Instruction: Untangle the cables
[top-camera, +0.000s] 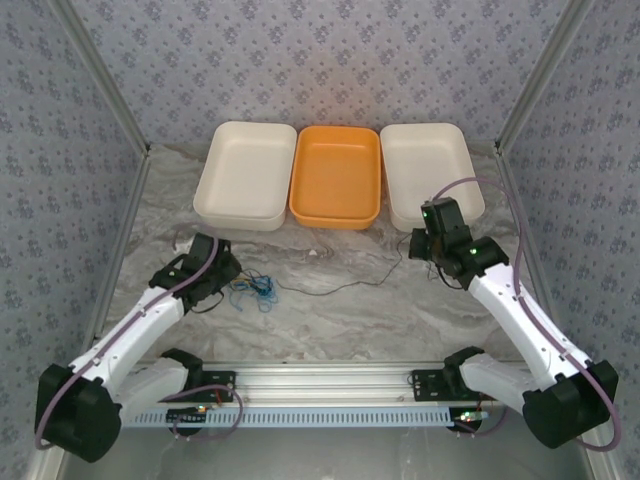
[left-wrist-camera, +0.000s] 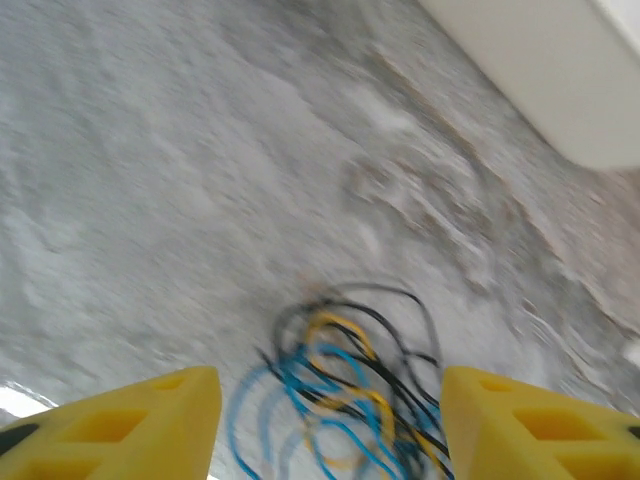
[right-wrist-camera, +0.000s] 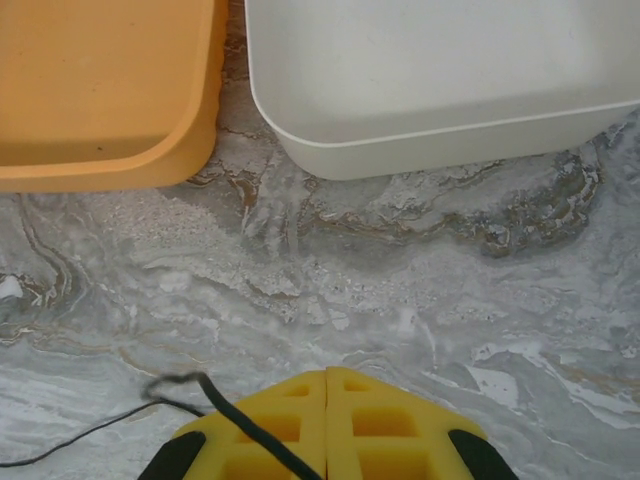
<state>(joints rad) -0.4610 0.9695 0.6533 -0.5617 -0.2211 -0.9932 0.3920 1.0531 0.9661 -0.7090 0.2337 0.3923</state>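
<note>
The cables (top-camera: 255, 290) lie in a small loose bundle on the grey marbled desk (top-camera: 330, 325), at the left of the desk and just in front of the left arm's tip. In the left wrist view the bundle (left-wrist-camera: 340, 400) is a knot of blue, black and yellow-tan loops with no clear long axis; the picture is blurred, so single strands are hard to follow.

1 dark cable (top-camera: 340, 287) runs out of the bundle with its long axis left to right across the desk, sagging a little toward the near edge and then rising to the right arm's tip.

The left fingers (left-wrist-camera: 130, 425) stand well apart on either side of the bundle and hold nothing. The right fingers (right-wrist-camera: 370, 420) are pressed together, and the dark cable (right-wrist-camera: 230, 410) crosses 1 of them and goes into the seam between them, so they seem to pinch its end.

3 trays stand side by side at the back of the desk: a cream tray (top-camera: 245, 175) on the left, an orange tray (top-camera: 337, 170) in the middle and a second cream tray (top-camera: 425, 160) on the right. All 3 are empty. The right wrist view looks down on the near corners of the orange tray (right-wrist-camera: 100, 80) and the right cream tray (right-wrist-camera: 430, 60).
</note>
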